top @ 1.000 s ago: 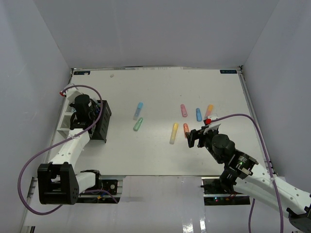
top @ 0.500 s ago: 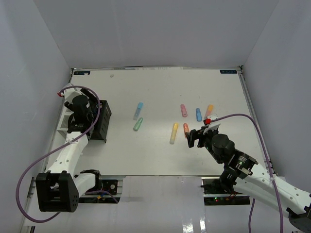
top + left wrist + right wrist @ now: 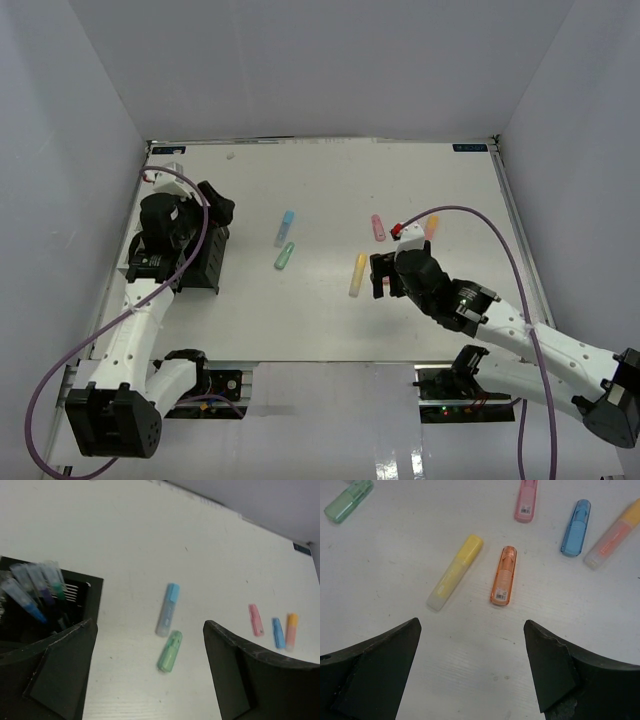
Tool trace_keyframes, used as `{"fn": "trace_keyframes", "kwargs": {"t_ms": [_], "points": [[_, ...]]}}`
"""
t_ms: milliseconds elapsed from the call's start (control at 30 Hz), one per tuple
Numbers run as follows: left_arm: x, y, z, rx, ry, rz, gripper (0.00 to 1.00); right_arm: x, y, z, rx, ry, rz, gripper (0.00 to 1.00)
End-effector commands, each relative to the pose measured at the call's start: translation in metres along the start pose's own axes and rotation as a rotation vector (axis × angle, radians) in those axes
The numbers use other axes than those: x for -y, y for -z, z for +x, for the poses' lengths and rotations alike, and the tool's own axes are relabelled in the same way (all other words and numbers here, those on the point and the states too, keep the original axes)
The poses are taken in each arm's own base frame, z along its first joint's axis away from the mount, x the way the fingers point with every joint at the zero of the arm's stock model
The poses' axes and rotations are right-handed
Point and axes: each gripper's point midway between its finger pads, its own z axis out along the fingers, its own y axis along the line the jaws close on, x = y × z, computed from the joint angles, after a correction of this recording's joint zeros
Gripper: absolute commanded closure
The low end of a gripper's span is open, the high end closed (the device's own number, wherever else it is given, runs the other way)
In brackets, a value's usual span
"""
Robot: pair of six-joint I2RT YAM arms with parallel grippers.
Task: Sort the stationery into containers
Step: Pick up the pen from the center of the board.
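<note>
I am watching the white table (image 3: 330,175) from above, with grey walls (image 3: 80,120) closing it in on the left, far and right sides. The black organizer (image 3: 205,265) is sitting near the left edge. In the left wrist view, several pens (image 3: 30,587) with clear caps are standing upright in its slots. The white tray (image 3: 128,268) is lying just left of it, mostly hidden under my left arm; I cannot tell what it is holding.

My left gripper (image 3: 215,210) is hovering at the organizer's far end, fingers spread wide with nothing between them. My right gripper (image 3: 471,624) is hanging just on the near side of the orange marker (image 3: 503,575) and the yellow marker (image 3: 455,571), likewise spread and empty.

Every marker is lying flat on the table, outside both containers. The pale blue marker (image 3: 285,227) and green marker (image 3: 284,256) are resting close together mid-table. The pink marker (image 3: 526,500), dark blue marker (image 3: 576,527) and light orange marker (image 3: 614,534) are lying side by side beyond the right gripper. Open table surface is showing between the organizer and the pale blue and green pair, and along the far edge.
</note>
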Motion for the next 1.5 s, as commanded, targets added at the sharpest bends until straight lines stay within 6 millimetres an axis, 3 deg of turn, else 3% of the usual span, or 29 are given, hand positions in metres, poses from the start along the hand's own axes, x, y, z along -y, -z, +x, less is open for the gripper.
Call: {"fn": "trace_keyframes", "kwargs": {"t_ms": [0,133,200,233,300,433,667,767,867,1067,1167,1200,1267,1300,1367,1400,1467], "points": [[0.027,0.012,0.044,-0.165,-0.014,0.175,0.02,-0.009,-0.008,0.001,-0.065,-0.072,0.020,0.10],[0.029,0.016,0.055,-0.195,-0.006,0.193,0.02,-0.022,-0.039,0.021,-0.196,-0.073,0.073,0.10],[0.025,0.017,0.057,-0.195,-0.007,0.173,0.02,-0.033,-0.048,0.016,-0.219,-0.109,0.067,0.10],[0.024,0.019,0.055,-0.183,-0.010,0.168,0.02,-0.034,-0.058,0.025,-0.258,-0.102,0.088,0.10],[0.025,0.020,0.055,-0.179,-0.005,0.169,0.02,-0.037,-0.070,0.021,-0.268,-0.141,0.111,0.09],[0.027,0.020,0.058,-0.194,0.003,0.186,0.02,-0.041,-0.097,0.039,-0.347,-0.163,0.151,0.04],[0.031,0.021,0.061,-0.210,0.013,0.209,0.02,-0.041,-0.121,0.062,-0.397,-0.187,0.207,0.00],[0.032,0.020,0.063,-0.217,0.019,0.214,0.02,-0.040,-0.127,0.072,-0.416,-0.188,0.222,0.05],[0.036,0.020,0.064,-0.230,0.021,0.236,0.02,-0.038,-0.133,0.079,-0.427,-0.190,0.239,0.12],[0.050,0.021,0.071,-0.288,0.064,0.312,0.02,-0.033,-0.136,0.091,-0.449,-0.181,0.261,0.39],[0.054,0.025,0.072,-0.295,0.102,0.325,0.02,-0.028,-0.132,0.093,-0.443,-0.169,0.270,0.59],[0.057,0.027,0.073,-0.299,0.109,0.335,0.02,-0.026,-0.129,0.093,-0.441,-0.161,0.270,0.72],[0.063,0.030,0.073,-0.305,0.135,0.352,0.02,-0.024,-0.125,0.092,-0.427,-0.146,0.260,0.87],[0.068,0.032,0.075,-0.315,0.140,0.368,0.02,-0.027,-0.124,0.082,-0.393,-0.141,0.224,0.92],[0.079,0.033,0.076,-0.333,0.162,0.392,0.02,-0.030,-0.119,0.084,-0.384,-0.124,0.178,0.92],[0.089,0.035,0.080,-0.352,0.160,0.418,0.02,-0.037,-0.117,0.071,-0.335,-0.129,0.132,0.92],[0.111,0.037,0.089,-0.399,0.157,0.461,0.02,-0.045,-0.107,0.065,-0.302,-0.076,0.068,0.92]]}}
